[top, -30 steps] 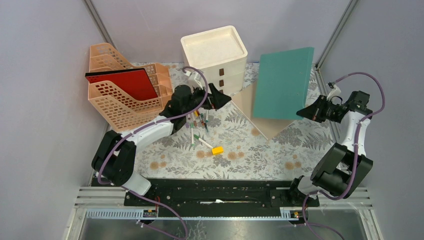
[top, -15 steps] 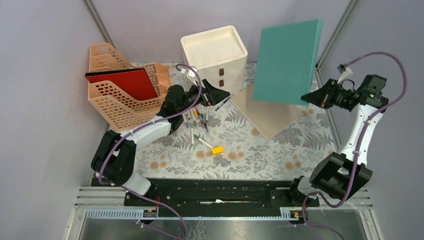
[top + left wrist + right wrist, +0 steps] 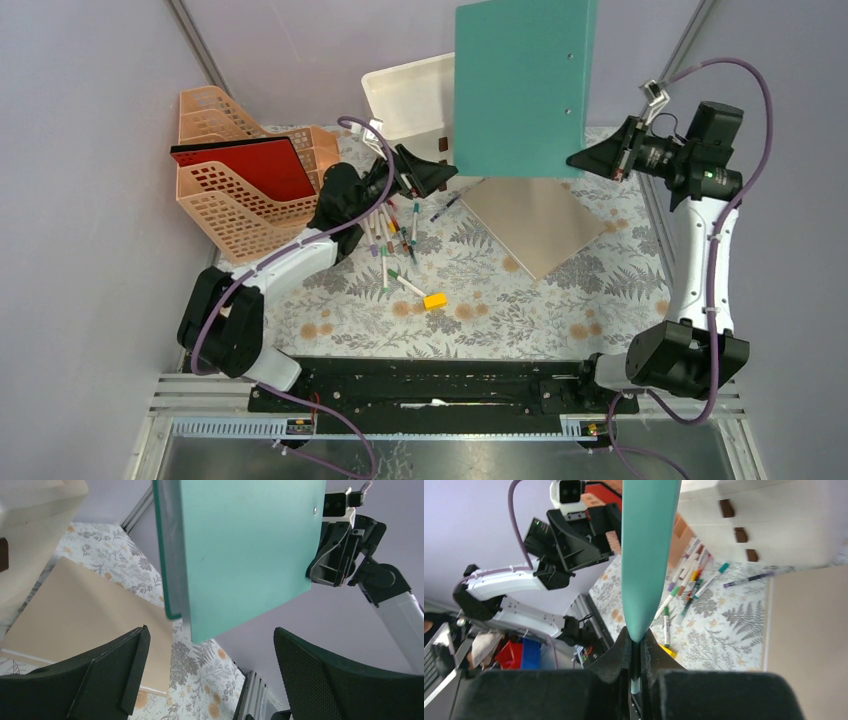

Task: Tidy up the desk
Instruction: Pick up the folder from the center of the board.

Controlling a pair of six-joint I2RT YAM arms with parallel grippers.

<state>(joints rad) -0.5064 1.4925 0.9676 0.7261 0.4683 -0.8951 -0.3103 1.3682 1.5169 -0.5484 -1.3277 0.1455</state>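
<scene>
R jaws clamped on teal folder (image 3: 522,88), aloft over desk (image 3: 500,300); L jaws wide apart, empty.

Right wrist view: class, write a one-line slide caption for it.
Right gripper shut on the edge of a teal binder, seen edge-on, markers scattered on the desk beyond.

A robotics lab enclosure: plain lavender-grey walls (image 3: 90,200) and aluminium framing (image 3: 198,45).
</scene>
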